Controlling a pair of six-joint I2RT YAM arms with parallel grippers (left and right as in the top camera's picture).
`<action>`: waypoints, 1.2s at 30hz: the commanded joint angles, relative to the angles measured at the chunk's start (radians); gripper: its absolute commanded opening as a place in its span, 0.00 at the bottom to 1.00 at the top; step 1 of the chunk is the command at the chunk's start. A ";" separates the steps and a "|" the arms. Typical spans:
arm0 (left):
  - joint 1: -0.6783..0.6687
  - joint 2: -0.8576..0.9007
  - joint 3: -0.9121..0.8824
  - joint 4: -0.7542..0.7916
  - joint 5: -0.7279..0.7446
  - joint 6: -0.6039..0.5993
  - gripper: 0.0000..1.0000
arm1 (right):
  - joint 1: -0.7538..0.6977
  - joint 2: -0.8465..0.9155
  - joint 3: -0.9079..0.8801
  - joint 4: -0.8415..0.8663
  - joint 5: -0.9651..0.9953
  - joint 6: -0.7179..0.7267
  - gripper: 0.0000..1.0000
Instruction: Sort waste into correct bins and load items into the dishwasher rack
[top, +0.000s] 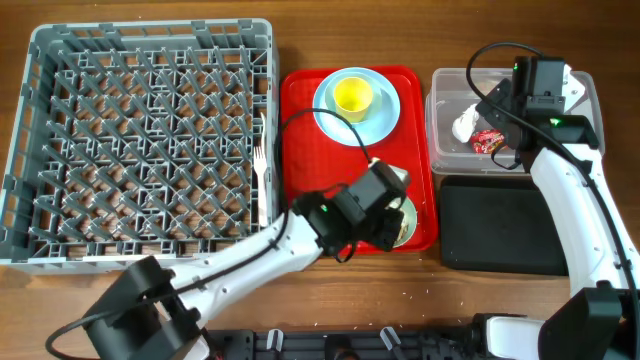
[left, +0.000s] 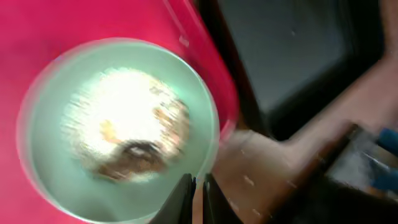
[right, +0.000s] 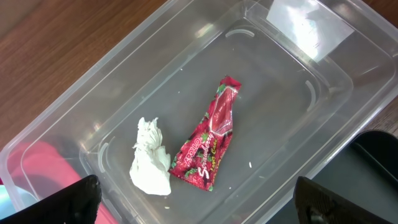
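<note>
Mint-green round bowl (left: 50, 180) of rice-like food scraps (left: 127, 127), at the near-right corner of the flat red serving tray (top: 300, 160).
The left wrist view shows the scraps, and the left gripper (left: 198, 199) with its jaws nearly together at the bowl's rim; blur hides any pinch. The right wrist view shows the right gripper (right: 199, 205) spread wide and empty over the clear plastic tub (right: 292, 68) right of the tray, with a shiny red wrapper (right: 211, 134) and a white tissue (right: 150, 158) inside. The bowl crowds the tray's lip, and a black rectangular tray (top: 500, 225) lies just beyond.

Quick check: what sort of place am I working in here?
Probably a tabletop dish-clearing station: a grey dishwasher rack, a red serving tray, and a clear waste tub.
</note>
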 joint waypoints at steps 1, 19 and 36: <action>-0.045 0.015 0.000 0.016 -0.263 -0.003 0.04 | 0.000 0.013 0.002 0.003 -0.002 -0.013 1.00; -0.022 0.220 0.000 -0.081 -0.756 0.008 0.04 | 0.000 0.013 0.002 0.003 -0.002 -0.013 1.00; -0.050 -0.007 0.003 -0.074 -0.206 0.006 0.41 | 0.000 0.013 0.002 0.003 -0.002 -0.013 1.00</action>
